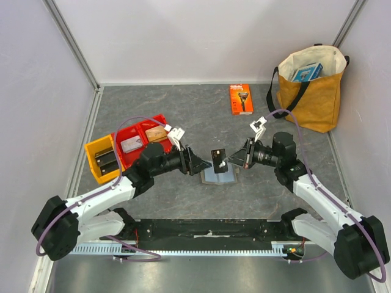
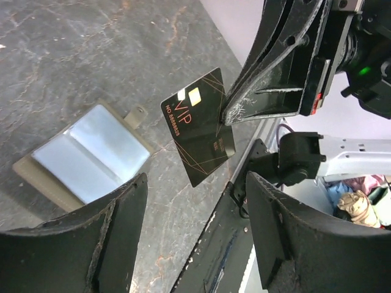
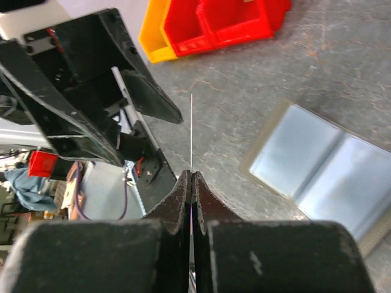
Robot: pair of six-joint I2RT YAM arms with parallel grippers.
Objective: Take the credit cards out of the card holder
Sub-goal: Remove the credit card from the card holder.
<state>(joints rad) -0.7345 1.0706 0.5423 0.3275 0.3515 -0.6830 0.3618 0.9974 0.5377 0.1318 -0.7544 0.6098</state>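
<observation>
A black credit card (image 2: pixel 198 134) marked VIP hangs in the air over the table, and my right gripper (image 2: pixel 229 116) is shut on its right edge. From the right wrist view the card (image 3: pixel 191 134) is a thin line edge-on, rising out of the shut right gripper (image 3: pixel 192 177). The grey card holder (image 1: pixel 220 177) lies open and flat below, its light blue inside (image 2: pixel 85 152) facing up. My left gripper (image 1: pixel 206 163) stands open just left of the card with nothing between its fingers (image 2: pixel 116 232).
Red bins (image 1: pixel 143 137) and a yellow bin (image 1: pixel 104 159) with small items sit at the left. An orange razor package (image 1: pixel 241 99) lies at the back. A tan tote bag (image 1: pixel 311 88) stands at the back right. Walls enclose three sides of the table.
</observation>
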